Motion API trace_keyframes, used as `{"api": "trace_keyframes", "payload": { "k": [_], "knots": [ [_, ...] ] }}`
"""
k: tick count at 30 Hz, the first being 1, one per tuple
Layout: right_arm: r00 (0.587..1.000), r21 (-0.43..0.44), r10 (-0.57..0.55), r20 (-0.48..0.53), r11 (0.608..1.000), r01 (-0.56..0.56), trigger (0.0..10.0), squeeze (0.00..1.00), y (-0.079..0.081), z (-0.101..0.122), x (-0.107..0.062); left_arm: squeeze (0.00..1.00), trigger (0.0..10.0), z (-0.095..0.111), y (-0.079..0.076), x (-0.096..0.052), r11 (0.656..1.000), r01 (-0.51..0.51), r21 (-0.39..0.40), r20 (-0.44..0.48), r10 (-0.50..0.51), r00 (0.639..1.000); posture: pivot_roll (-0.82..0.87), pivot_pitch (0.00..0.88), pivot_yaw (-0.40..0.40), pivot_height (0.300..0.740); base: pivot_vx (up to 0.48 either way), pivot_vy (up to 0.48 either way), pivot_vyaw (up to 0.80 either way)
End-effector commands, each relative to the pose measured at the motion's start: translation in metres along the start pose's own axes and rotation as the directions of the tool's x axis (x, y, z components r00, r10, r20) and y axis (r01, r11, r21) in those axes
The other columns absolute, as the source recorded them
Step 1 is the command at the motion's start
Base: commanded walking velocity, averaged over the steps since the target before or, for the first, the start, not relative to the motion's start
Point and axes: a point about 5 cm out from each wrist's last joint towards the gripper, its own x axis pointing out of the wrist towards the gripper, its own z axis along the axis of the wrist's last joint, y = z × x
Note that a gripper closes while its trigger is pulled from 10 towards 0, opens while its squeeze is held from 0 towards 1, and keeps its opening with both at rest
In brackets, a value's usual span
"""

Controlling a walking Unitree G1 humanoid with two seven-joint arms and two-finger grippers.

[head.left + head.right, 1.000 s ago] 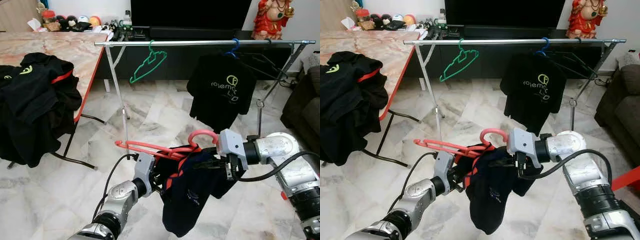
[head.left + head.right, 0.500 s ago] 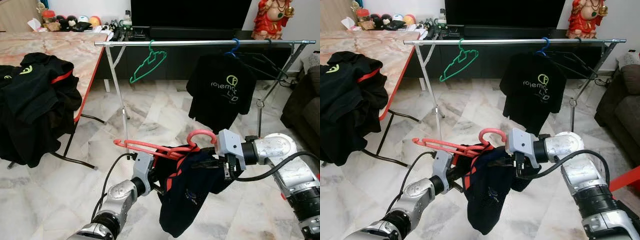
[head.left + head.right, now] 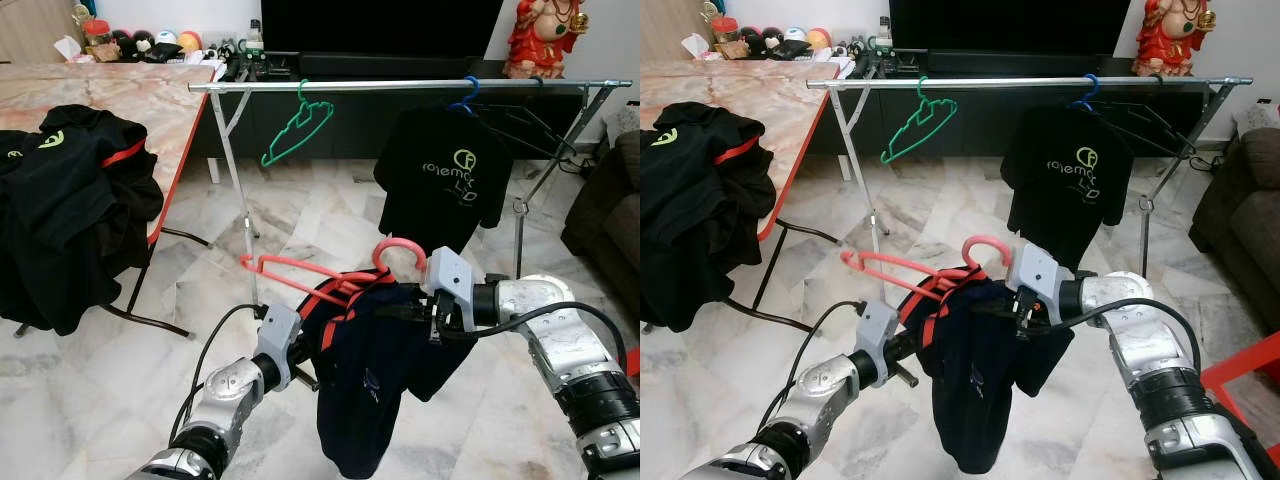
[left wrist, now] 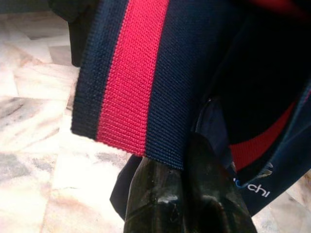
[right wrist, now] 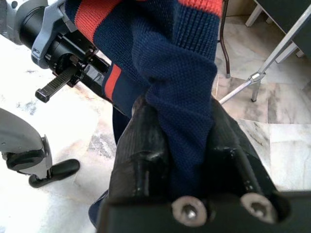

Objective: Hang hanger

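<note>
Up front in the left eye view, the pink hanger (image 3: pixel 330 278) carries a navy shirt (image 3: pixel 375 380) below the rail (image 3: pixel 400 86), its long bar running leftward, hook upward. Both the left gripper (image 3: pixel 305 375) and right gripper (image 3: pixel 395 312) pinch the shirt. Close up, the left wrist view shows fingers (image 4: pixel 160 199) clamping striped fabric; the right wrist view shows fingers (image 5: pixel 141 145) clamped on knit.

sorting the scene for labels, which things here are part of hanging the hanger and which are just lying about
Job:
pink hanger
navy shirt on it
rail
left tool
right tool

Lying about:
green hanger
hung black shirt
clothes pile on table
sofa
</note>
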Motion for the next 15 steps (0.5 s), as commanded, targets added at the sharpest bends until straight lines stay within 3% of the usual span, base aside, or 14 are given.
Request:
{"api": "trace_keyframes", "payload": {
  "k": [1,5,9,11,15],
  "knots": [
    [0.998,-0.019,-0.06,0.034,0.998,0.061,0.0,0.0,-0.01,0.008,-0.007,0.0,0.0,-0.006,0.0,-0.004,0.999,0.009,0.041,-0.045,-0.008,0.999,-0.09,0.085,-0.022,0.74,0.0,0.0,0.0],
    [0.999,-0.052,0.006,-0.035,0.999,-0.007,0.0,0.0,-0.005,-0.004,-0.016,0.0,0.0,-0.017,0.011,-0.012,0.99,-0.073,0.121,-0.143,0.09,0.986,-0.08,0.08,-0.022,0.74,0.0,0.0,0.0],
    [0.994,-0.038,0.063,-0.088,0.997,-0.066,0.0,0.0,0.001,-0.014,-0.028,0.0,0.0,-0.02,0.018,-0.017,0.986,-0.119,0.12,-0.168,0.139,0.976,-0.08,0.078,-0.024,0.74,0.0,0.0,0.0],
    [0.983,-0.013,0.106,-0.147,0.994,-0.109,0.0,0.0,0.006,-0.026,-0.041,0.0,0.0,-0.026,0.023,-0.021,0.982,-0.153,0.112,-0.208,0.174,0.963,-0.08,0.073,-0.023,0.74,0.0,0.0,0.0],
    [0.973,0.013,0.139,-0.184,0.99,-0.139,0.0,0.0,0.011,-0.034,-0.049,0.0,0.0,-0.03,0.023,-0.023,0.98,-0.162,0.118,-0.232,0.186,0.955,-0.09,0.072,-0.019,0.74,0.0,0.0,0.0]
  ]
}}
